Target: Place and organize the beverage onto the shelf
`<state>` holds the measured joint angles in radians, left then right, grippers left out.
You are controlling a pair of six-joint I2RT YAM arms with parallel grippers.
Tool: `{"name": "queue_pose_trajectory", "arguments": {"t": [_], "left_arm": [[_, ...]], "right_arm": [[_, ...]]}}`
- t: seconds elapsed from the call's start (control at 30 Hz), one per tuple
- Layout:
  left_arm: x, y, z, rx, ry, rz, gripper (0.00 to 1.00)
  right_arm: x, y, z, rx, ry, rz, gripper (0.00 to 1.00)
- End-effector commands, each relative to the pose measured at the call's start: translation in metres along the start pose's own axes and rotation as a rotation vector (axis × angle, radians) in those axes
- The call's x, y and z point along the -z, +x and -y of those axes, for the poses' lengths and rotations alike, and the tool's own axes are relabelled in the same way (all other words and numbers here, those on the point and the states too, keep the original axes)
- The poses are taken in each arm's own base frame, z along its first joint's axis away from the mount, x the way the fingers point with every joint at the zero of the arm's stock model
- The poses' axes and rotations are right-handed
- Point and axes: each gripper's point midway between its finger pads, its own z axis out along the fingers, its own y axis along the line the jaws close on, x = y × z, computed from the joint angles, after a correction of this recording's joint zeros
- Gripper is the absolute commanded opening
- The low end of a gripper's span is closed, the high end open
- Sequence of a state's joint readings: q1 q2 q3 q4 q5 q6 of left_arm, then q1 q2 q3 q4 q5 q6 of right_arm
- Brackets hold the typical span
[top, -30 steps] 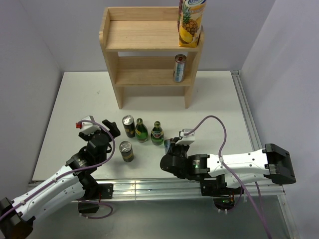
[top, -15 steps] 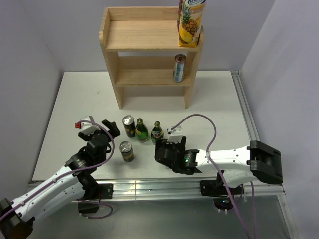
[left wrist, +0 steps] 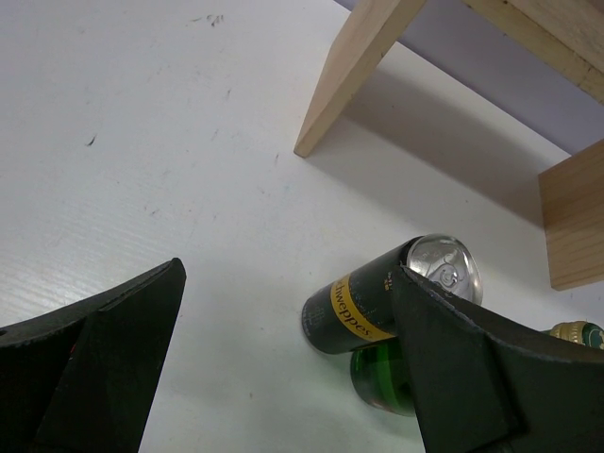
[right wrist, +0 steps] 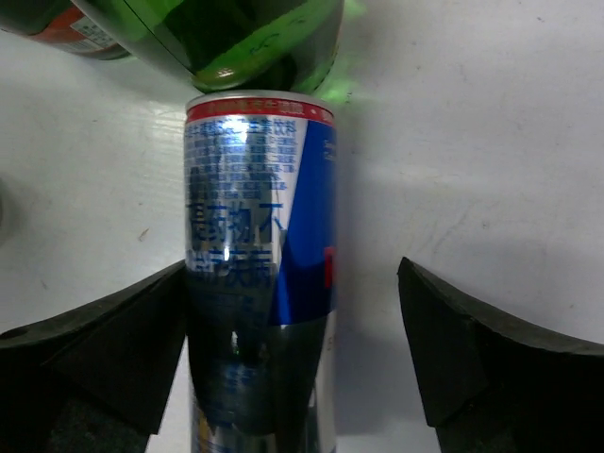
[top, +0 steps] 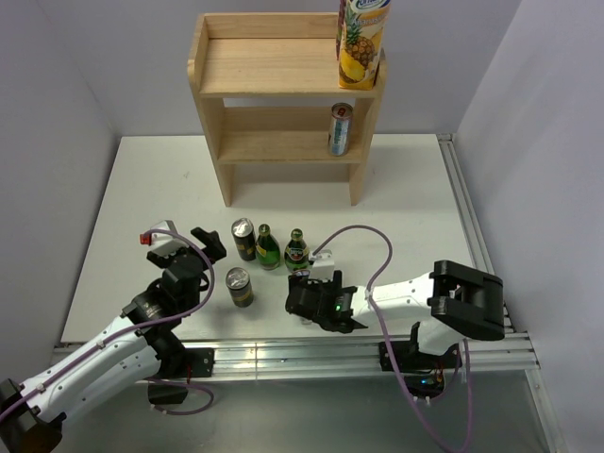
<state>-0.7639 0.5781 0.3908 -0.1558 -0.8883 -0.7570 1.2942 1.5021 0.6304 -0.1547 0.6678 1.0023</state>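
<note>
Right end effector (right wrist: 291, 274) open, fingers straddling the blue-and-silver can (right wrist: 255, 245), which appears to lie on the worktop (right wrist: 453, 142) with its long axis pointing straight out to a green bottle (right wrist: 255, 38) just beyond, the shelf (top: 283, 66) well past that; left end effector (left wrist: 288, 283), also open, sits farther off.

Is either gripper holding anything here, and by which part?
Nothing is held. The right gripper stands open around the body of the blue-and-silver can, with a gap beside one finger. The left gripper is open and empty.
</note>
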Motion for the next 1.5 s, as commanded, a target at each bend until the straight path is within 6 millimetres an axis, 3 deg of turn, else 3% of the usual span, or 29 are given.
{"name": "queue_pose_trajectory", "arguments": {"t": [0.0,0.07,0.13,0.17,0.2,0.33,0.43,0.53,0.63,0.93,1.0,1.03,1.07,1.1,1.2,1.33,1.47], "left_arm": [[0.001,-0.004,0.001,0.022,-0.002,0.012,0.98],[0.001,-0.004,0.001,0.023,-0.002,0.012,0.98],[0.001,-0.004,0.000,0.023,-0.008,0.012,0.98],[0.001,-0.003,-0.001,0.021,-0.010,0.012,0.98],[0.001,-0.003,-0.001,0.021,-0.010,0.012,0.98],[0.002,-0.004,-0.001,0.024,-0.009,0.013,0.98],[0.002,-0.004,-0.002,0.025,-0.009,0.013,0.98],[0.001,-0.003,-0.001,0.026,-0.008,0.014,0.98],[0.000,-0.001,-0.001,0.028,-0.007,0.011,0.98],[-0.005,0.007,0.001,0.030,-0.006,0.008,0.98],[-0.005,0.007,0.000,0.035,-0.009,0.013,0.98],[-0.005,0.005,0.000,0.041,-0.011,0.022,0.98],[-0.005,0.006,-0.002,0.043,-0.017,0.025,0.98],[-0.005,0.005,-0.003,0.048,-0.016,0.030,0.98],[-0.005,0.005,-0.004,0.054,-0.016,0.042,0.97],[-0.006,0.006,-0.004,0.056,-0.015,0.045,0.97],[-0.007,0.008,-0.006,0.049,-0.028,0.049,0.97]], "right_arm": [[-0.005,0.007,0.000,-0.044,-0.004,-0.019,0.91],[-0.007,0.010,0.000,-0.042,-0.002,-0.026,0.72],[-0.011,0.014,0.000,-0.033,-0.001,-0.039,0.19],[-0.012,0.018,0.001,-0.029,0.006,-0.046,0.05],[-0.013,0.020,0.001,-0.029,0.009,-0.053,0.00],[-0.011,0.022,0.016,-0.047,0.052,-0.046,0.00],[0.001,0.015,0.034,-0.077,0.088,-0.018,0.00],[0.023,-0.007,0.048,-0.108,0.105,0.053,0.00],[0.048,-0.034,0.046,-0.161,0.065,0.112,0.00],[0.121,-0.162,0.020,-0.285,-0.105,0.482,0.00],[0.135,-0.190,0.023,-0.232,-0.085,0.583,0.00],[0.148,-0.212,0.012,-0.307,-0.133,0.644,0.00],[0.152,-0.220,0.013,-0.195,-0.107,0.686,0.00],[0.167,-0.243,-0.002,-0.260,-0.192,0.750,0.00],[0.172,-0.281,-0.015,-0.191,-0.242,0.844,0.00],[0.155,-0.337,-0.028,-0.088,-0.247,0.943,0.00],[0.146,-0.376,-0.037,-0.012,-0.207,1.053,0.00]]}}
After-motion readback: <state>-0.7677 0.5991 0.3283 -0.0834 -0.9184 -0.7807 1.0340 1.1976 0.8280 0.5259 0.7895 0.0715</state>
